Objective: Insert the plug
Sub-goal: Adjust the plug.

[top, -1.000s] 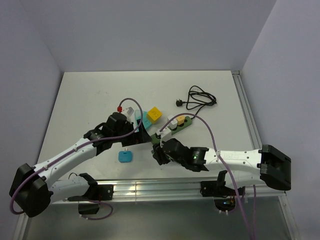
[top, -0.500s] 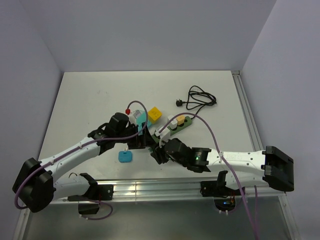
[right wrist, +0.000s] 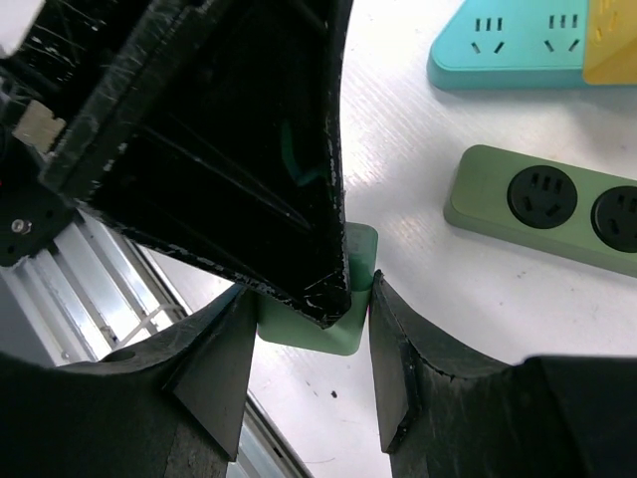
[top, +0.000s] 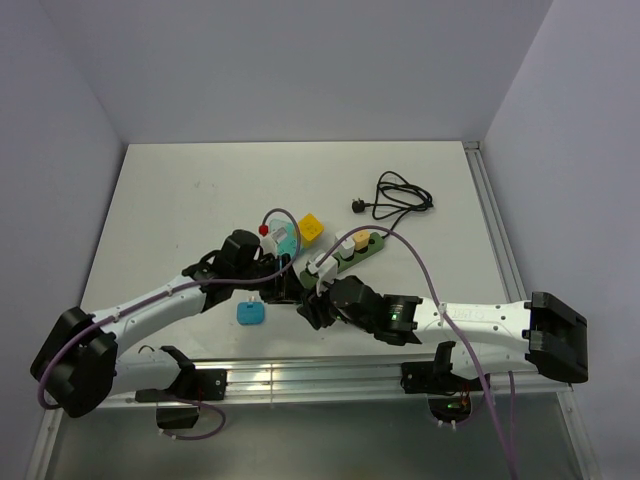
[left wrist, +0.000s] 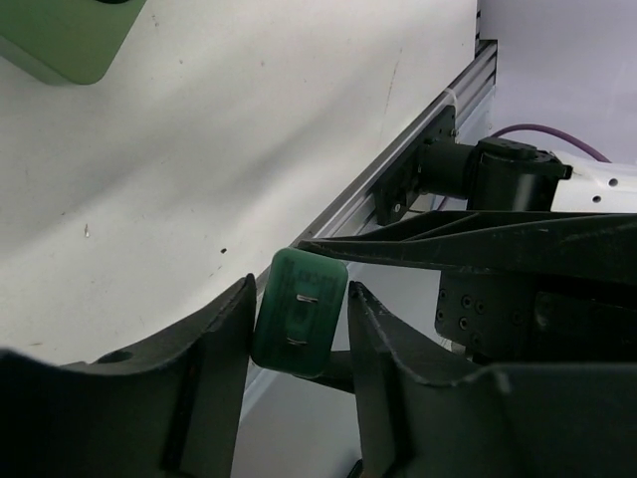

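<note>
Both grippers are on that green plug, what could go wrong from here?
The left gripper and right gripper both pinch the green plug; an arm moving before one releases could twist or drop it. The plug sits tilted between the left fingers, so its prongs may miss the sockets of the green power strip.

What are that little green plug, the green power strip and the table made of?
The green plug looks like moulded plastic, smooth with rounded corners; its two prongs glint silvery, probably metal. The green power strip seems matte plastic with black socket faces. The table looks white painted or laminated, lightly scuffed; which, I cannot tell.
</note>
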You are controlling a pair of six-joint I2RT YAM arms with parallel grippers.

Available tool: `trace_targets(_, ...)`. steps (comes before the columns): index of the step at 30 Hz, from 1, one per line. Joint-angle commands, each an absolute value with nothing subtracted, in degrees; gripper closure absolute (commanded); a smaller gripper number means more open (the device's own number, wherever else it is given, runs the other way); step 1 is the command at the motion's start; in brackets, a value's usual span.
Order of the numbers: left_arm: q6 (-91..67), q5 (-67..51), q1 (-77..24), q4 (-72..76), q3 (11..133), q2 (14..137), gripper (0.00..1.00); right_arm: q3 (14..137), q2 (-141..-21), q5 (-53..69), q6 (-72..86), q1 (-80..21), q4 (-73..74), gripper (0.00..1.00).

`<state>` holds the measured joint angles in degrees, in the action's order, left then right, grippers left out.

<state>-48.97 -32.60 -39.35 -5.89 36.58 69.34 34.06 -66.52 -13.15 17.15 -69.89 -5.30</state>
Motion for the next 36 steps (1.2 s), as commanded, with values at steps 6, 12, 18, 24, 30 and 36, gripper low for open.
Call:
trace_targets(6, -49.0, -36.8, -39.6, -0.7, 35.8, 70.2, 0.75, 35.6, -65.8, -11.5, 15.6, -70.3, -9.1, 0.91)
trace_targets(12, -49.3, -35.4, -39.6, -1.1, 35.4, 68.4, 1.00, 34.7, -65.7, -11.5, 15.9, -70.4, -9.8, 0.78)
trace_targets(18, -51.9, -33.0, -39.6, -0.5, 34.9, 65.4, 1.00, 30.2, -61.2, -12.8, 16.4, -70.3, -14.3, 0.36)
trace_targets(24, -53.6, -30.5, -38.8, 0.4, 36.1, 63.7, 1.00, 26.9, -57.1, -14.0, 16.8, -70.4, -18.0, 0.28)
trace_targets(30, -56.9, -33.7, -35.3, 3.8, 34.5, 61.2, 1.00, 22.9, -53.7, -16.3, 17.1, -70.4, -22.5, 0.19)
trace_targets(36, -61.9, -34.8, -33.4, 8.4, 33.3, 59.7, 1.00, 18.6, -51.4, -18.1, 17.1, -70.5, -30.1, 0.20)
